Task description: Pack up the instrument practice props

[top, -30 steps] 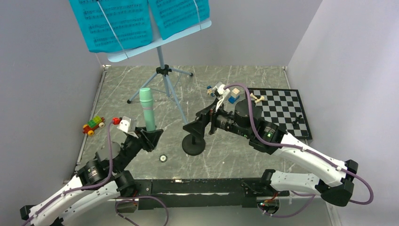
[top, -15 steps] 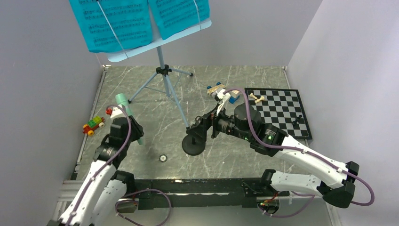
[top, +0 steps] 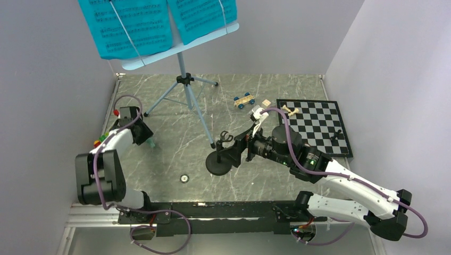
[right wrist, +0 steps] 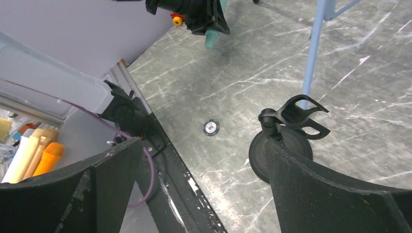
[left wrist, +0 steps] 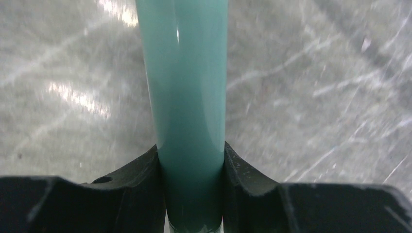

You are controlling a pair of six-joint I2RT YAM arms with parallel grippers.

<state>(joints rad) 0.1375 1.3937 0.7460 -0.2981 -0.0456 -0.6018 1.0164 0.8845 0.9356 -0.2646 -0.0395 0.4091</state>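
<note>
The mint-green microphone is clamped between my left gripper's black fingers, its barrel pointing at the marble floor. In the top view that left gripper is at the far left wall, with only the microphone's tip showing. The black round-based stand stands mid-table, its clip empty. My right gripper is open just right of it, holding nothing; its right finger overlaps the base. The pale-blue music stand stands at the back, carrying the turquoise music sheets.
A chessboard with a few pieces lies at the right. A toy car and a small block sit behind my right arm. A colourful toy sits by the left wall, and a small round disc near the front.
My left arm has swung from mid-table to the far left wall, taking the microphone from upright to pointing at the floor. My right gripper drew back slightly, uncovering the stand's clip.
</note>
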